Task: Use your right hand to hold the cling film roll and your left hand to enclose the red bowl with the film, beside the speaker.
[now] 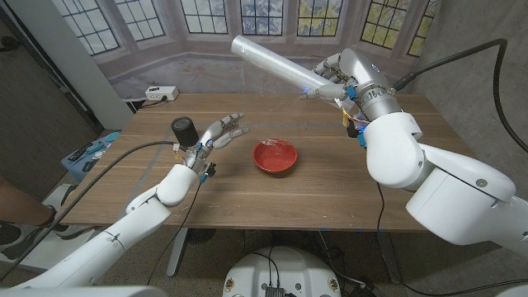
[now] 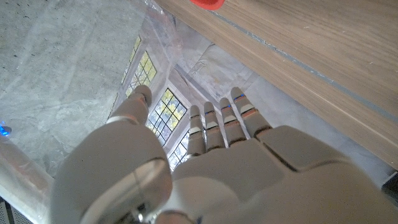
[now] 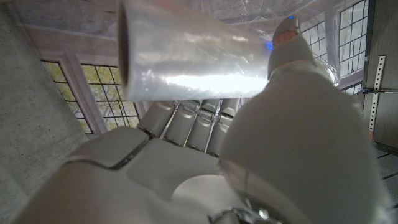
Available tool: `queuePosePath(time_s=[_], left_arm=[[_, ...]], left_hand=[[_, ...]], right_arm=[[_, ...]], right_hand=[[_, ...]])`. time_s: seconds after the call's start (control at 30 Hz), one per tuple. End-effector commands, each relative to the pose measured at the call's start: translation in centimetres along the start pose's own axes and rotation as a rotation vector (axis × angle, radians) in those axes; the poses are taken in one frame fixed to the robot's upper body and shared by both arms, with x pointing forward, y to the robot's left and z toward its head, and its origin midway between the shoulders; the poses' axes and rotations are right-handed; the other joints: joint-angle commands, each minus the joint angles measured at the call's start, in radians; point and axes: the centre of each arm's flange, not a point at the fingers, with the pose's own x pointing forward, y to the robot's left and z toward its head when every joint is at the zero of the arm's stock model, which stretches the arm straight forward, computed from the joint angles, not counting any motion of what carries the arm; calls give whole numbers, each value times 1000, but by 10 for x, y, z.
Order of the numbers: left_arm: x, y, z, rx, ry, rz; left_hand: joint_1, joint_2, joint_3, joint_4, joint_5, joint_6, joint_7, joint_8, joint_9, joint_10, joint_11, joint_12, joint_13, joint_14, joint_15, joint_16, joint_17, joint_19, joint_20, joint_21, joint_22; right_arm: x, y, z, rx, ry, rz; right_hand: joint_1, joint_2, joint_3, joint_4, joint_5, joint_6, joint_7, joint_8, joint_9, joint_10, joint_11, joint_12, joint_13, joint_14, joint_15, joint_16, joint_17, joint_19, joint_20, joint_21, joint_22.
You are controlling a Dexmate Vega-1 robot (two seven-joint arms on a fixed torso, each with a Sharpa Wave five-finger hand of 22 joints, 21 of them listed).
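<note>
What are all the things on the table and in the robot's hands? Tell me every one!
red bowl: one, red, on the table's middle.
speaker: one, black, on the table beside the left hand.
cling film roll: one, clear and shiny, held up above the table's far side.
table: one, brown wood.
power strip: one, white, on the table's far left corner.
left hand: white, fingers spread, holding nothing, between speaker and bowl.
right hand: white, grips the roll's end.
</note>
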Motion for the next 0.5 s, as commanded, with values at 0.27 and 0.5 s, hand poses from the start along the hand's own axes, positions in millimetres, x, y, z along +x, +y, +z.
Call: queuePosePath(time_s=[0.27,0.5], left_arm=[[8,-9,-4,-1,3,17],[9,-8,-4,-31,5,15]], left_hand=[[118,83,-28,-3,-13,406,-41,60,9,502,-138,145,64,432,-136,106,20,114,11,40,16],[178,94,-35,-10,-18,471,-35,71,13,581,-171,183,100,490,-176,141,37,132,1,50,19]], right_arm=[[-3,7,9,39,-4,38],[0,9,9,50,0,56]], right_hand=[[228,230,-8,2,8,15,-9,-2,6,1,5,4,5,11,-85,8,6,11,-44,12,1],[230,231,-10,2,8,14,-6,-6,7,2,9,2,4,11,-85,9,10,11,-43,16,1]])
